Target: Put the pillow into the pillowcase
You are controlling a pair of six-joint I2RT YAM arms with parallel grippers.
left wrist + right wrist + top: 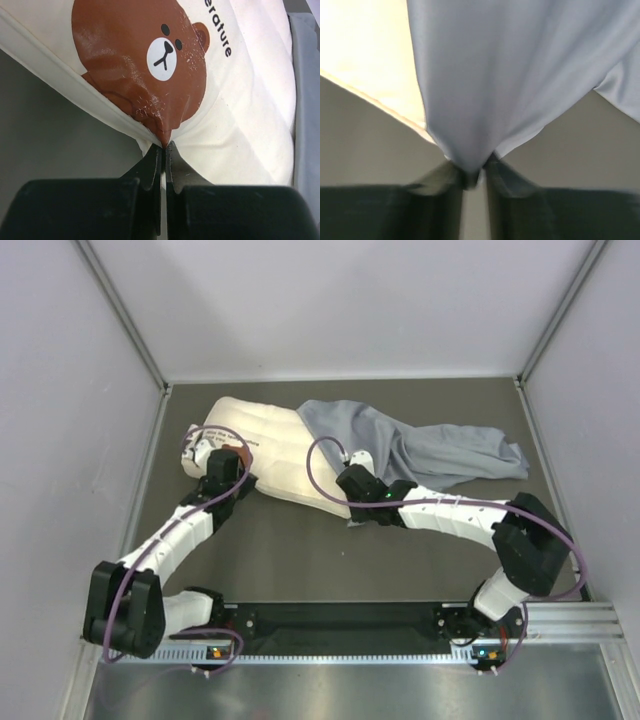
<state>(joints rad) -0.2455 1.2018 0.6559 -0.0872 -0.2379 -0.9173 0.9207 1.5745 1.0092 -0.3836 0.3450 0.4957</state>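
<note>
The cream quilted pillow point(270, 455) lies slantwise at the back middle of the table, its right end under the grey-blue pillowcase point(430, 452). My left gripper point(228, 462) is shut on the pillow's near edge, pinching the brown bear print point(145, 65) at its fold point(164, 142). My right gripper point(362, 478) is shut on a bunched edge of the pillowcase point(485, 100), with the pillow point(365, 55) just left of it in the right wrist view. The pillowcase stretches away to the right, wrinkled and flat.
Dark grey table top point(330, 560) is boxed by pale walls at left, back and right. Both arm bases sit on the black rail point(340, 620) at the near edge. The right arm's elbow point(530, 540) juts out near the right wall.
</note>
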